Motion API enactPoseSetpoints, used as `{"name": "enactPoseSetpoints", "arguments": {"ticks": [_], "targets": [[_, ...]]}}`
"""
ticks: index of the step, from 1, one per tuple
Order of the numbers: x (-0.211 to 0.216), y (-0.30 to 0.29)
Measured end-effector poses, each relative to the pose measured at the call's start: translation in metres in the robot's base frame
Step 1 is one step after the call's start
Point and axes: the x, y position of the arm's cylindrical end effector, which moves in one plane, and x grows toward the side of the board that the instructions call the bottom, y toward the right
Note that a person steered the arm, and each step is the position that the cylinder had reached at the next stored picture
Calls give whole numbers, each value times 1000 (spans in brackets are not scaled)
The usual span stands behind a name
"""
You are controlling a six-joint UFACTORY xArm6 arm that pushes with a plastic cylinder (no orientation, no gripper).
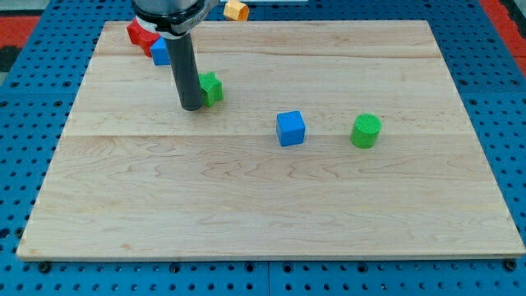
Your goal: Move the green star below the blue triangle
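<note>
Spreading across nearly the whole view: the pale wooden plank counter (pixel 271 205), sitting on a blue pegboard base (pixel 493 74). Standing on it toward the view's upper left, the straight dark rod — my tip (pixel 192 108) touching the left side of the small green plastic star block (pixel 211 88), partly hiding it. No pincer on this rig, so nothing to report as apart or together.

Lying up and left of the star, half hidden behind the rod: the blue plastic triangle block (pixel 160 53), touching a red plastic block (pixel 138 34), shape unclear. Sitting well apart near mid-counter: a blue plastic cube (pixel 291 128) and a green plastic cylinder (pixel 366 131). Peeking in at the top edge — an orange block (pixel 237 10).

Judging the star light, rigid, sliding readily on smooth wood, prone to spinning if nudged off-centre; pushing squarely through its middle looking safest. No real long axis — points radiating evenly, heading not discernible.
</note>
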Motion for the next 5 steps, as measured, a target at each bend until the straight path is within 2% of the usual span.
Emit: {"name": "enactPoseSetpoints", "arguments": {"ticks": [2,3,4,5], "targets": [[-22,86],[-40,65],[-40,32],[-29,41]]}}
